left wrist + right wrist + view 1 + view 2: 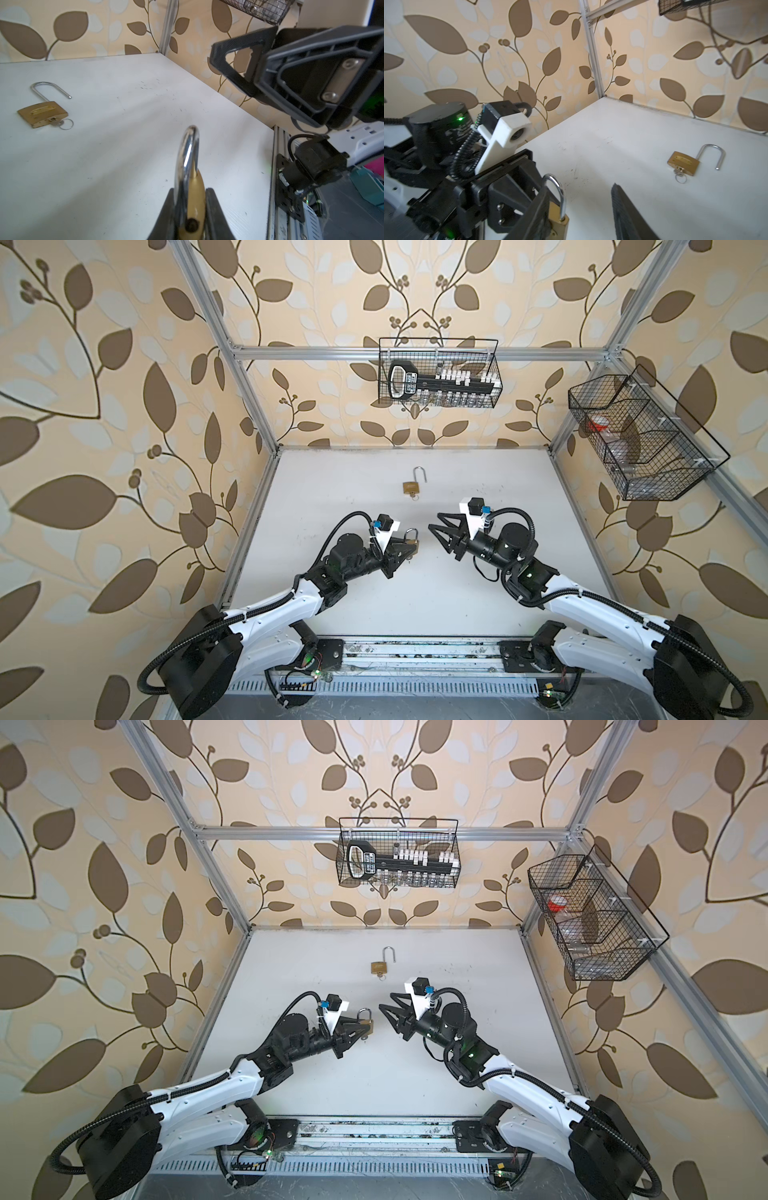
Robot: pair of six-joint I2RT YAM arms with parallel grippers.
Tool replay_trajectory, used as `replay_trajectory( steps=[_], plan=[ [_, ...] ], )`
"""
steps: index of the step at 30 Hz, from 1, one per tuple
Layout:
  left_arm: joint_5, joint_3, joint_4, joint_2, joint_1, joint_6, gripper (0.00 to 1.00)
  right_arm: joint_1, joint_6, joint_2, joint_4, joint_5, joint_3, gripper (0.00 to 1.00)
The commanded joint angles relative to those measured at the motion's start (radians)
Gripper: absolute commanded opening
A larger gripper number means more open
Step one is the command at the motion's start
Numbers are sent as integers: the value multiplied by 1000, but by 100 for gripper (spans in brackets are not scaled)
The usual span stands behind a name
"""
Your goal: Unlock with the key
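Padlock upright in left hand, shackle up.

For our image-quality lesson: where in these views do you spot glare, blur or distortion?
Left wrist view: glare streaks the shackle of the held padlock. Right wrist view: the near jaw is blurred, the open padlock sharper. In both top views: the frame posts splay outward, wide-angle distortion.

Both our arms reach inward, tips facing: left pincer clamped on a padlock, right pincer just hanging, jaws apart.
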Motion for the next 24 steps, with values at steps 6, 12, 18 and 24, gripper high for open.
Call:
replay_trajectory(
  steps=[6,12,18,24],
  plan=[
    [99,52,136,4,-31,42,0,45,-5,72,7,-71,42,52],
    [101,41,156,-18,-39,26,0,44,5,131,13,-101,59,52],
    [107,41,174,-3,-42,16,0,51,13,152,27,-124,66,46],
    [109,41,182,-1,-42,11,0,51,27,153,47,-143,63,31]
  ],
)
